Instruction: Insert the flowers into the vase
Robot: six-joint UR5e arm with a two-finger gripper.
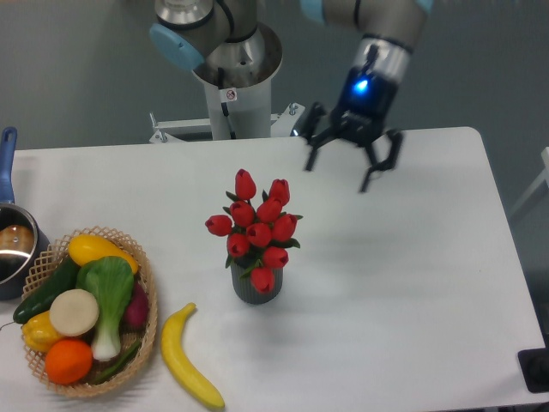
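Observation:
The flowers (pixel 256 227), a bunch of red tulip buds with green leaves, stand upright in the vase (pixel 256 287), a small dark grey ribbed cylinder near the middle of the table. The buds spread wider than the vase and hide its mouth. My gripper (pixel 339 175) hangs open above the table's far side, up and to the right of the bunch, well apart from it. Nothing is between its fingers.
A wicker basket (pixel 147 332) of vegetables and fruit sits at the front left, with a yellow banana (pixel 184 356) lying beside it. A steel pot (pixel 15 249) with a blue handle stands at the left edge. The arm's base (pixel 232 69) rises behind the table.

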